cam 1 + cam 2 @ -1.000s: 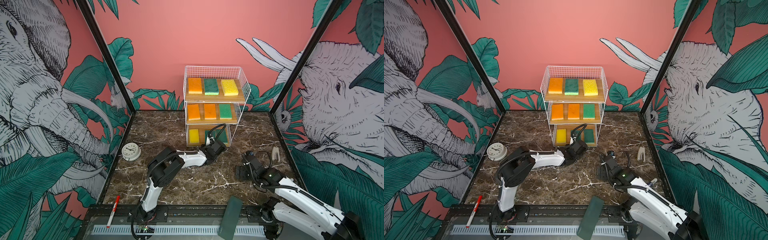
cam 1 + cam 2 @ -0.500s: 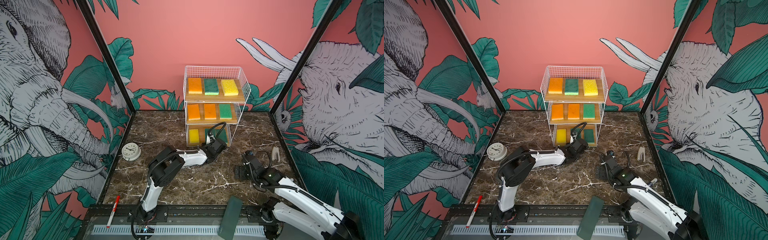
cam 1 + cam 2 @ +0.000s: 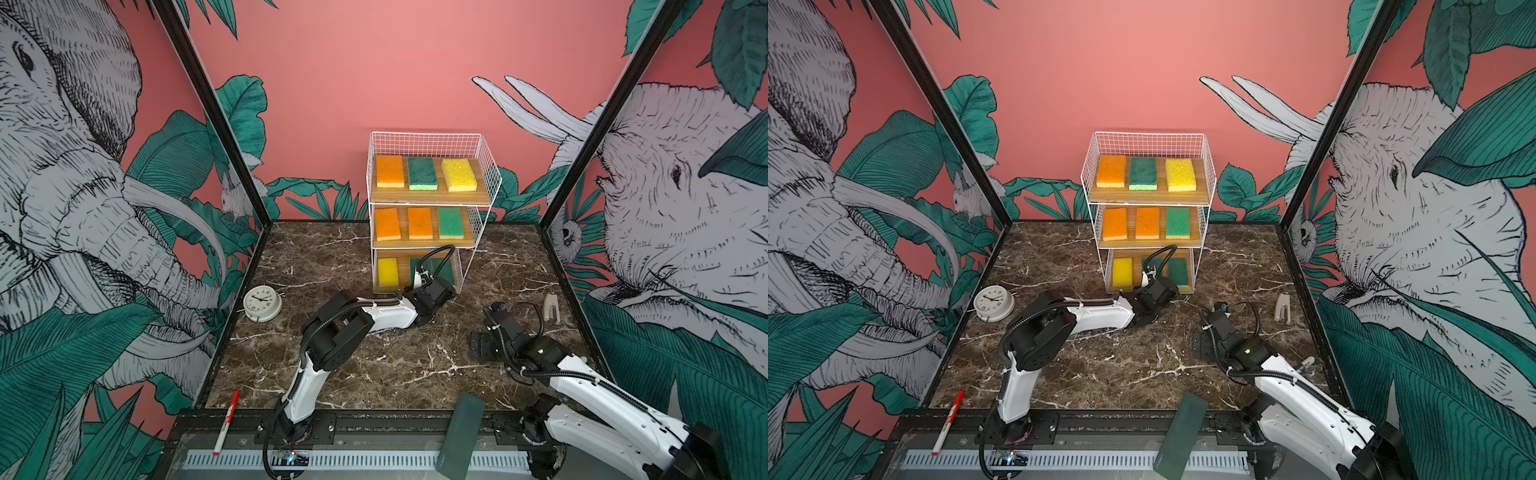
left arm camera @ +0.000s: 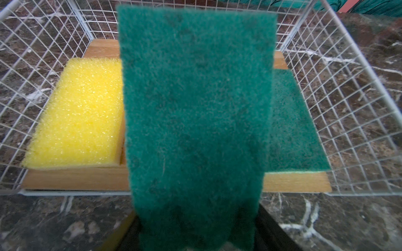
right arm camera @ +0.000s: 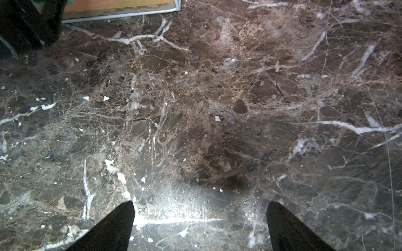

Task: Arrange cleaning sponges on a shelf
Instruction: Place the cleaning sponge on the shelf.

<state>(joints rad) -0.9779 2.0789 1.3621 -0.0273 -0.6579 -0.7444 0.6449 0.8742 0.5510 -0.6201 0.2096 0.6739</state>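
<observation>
While my left tool (image 4: 196,230) grips a green sponge (image 4: 195,104) by its near end, jaws partly closed on it, the sponge reaches over the bottom board of the shelf (image 3: 428,197). It sits between a yellow sponge (image 4: 76,113) and another green sponge (image 4: 293,130); whether it rests on the wood I cannot tell. Each upper board carries three sponges in a row. My right tool (image 5: 200,217) hangs wide open and empty over the bare surface (image 3: 395,365), dark brown marble veined with white. On it lie a white clock (image 3: 262,303) near the left wall and a stapler (image 3: 551,306) near the right. A marker (image 3: 226,422) and a dark slab (image 3: 459,432) lie at the front rail. Pink walls (image 3: 374,62) painted with elephants and green leaves close three sides.
</observation>
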